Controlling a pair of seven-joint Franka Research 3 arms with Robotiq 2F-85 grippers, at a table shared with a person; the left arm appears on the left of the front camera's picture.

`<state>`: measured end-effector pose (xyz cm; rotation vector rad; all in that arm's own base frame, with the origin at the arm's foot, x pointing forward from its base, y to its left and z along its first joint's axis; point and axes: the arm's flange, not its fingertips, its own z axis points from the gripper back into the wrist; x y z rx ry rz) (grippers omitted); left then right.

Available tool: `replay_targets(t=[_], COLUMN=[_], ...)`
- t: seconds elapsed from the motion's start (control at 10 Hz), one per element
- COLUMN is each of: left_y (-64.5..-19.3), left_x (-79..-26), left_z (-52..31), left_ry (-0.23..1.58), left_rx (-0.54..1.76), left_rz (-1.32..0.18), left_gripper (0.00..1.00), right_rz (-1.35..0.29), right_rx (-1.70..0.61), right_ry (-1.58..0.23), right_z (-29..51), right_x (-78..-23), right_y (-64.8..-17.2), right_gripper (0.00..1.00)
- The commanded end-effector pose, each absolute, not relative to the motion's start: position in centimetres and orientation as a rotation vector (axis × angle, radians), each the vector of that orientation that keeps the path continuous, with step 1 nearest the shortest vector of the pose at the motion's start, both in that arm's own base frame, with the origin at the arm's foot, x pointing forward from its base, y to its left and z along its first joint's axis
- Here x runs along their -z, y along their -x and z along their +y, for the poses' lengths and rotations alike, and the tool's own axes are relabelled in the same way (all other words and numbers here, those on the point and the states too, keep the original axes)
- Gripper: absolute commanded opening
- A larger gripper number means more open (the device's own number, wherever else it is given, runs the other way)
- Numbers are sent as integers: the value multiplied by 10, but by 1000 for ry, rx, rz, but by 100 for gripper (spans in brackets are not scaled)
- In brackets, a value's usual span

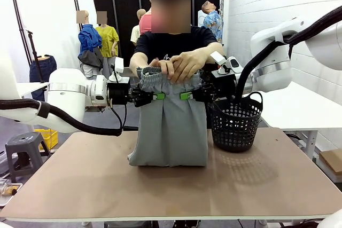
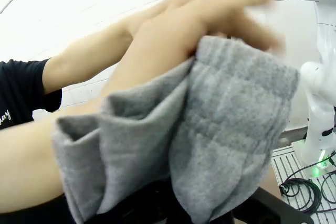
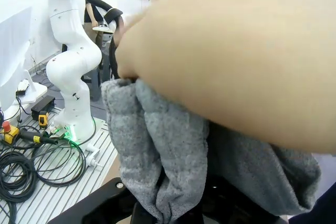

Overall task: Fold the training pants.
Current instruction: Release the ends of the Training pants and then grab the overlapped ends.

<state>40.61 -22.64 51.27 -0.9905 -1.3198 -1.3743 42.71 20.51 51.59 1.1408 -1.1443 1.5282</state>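
The light grey training pants (image 1: 170, 126) hang upright over the table, waistband up, their lower folded end resting on the tabletop. My left gripper (image 1: 154, 96) is shut on the left side just under the waistband. My right gripper (image 1: 188, 95) is shut on the right side at the same height. Both of the person's hands (image 1: 176, 67) grasp the gathered waistband from above, between my grippers. The left wrist view has the grey fabric (image 2: 220, 129) bunched over my fingers with the person's hand (image 2: 199, 19) on it. A hand (image 3: 231, 56) covers the pants (image 3: 157, 150) in the right wrist view.
A black mesh basket (image 1: 235, 121) stands on the table right beside the pants, under my right arm. The brown tabletop (image 1: 171, 185) is bare in front. A white side table (image 1: 299, 105) stands at the right.
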Motion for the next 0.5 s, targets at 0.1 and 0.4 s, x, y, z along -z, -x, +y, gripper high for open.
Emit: replay_targets(t=[0.1,0.4], left_y=[-405,-405], left_x=[-517,-517], left_z=[-226,-226], left_ry=[982,982], left_rx=[1375,1375], left_rz=[-1329,-1329], left_gripper=[0,0], right_rz=[-1157,-1157], right_rx=[-1518,-1518], right_ry=[-1161,-1161], right_z=[205,205], right_x=[-515,-515], right_y=[-424,-424], right_gripper=[0,0])
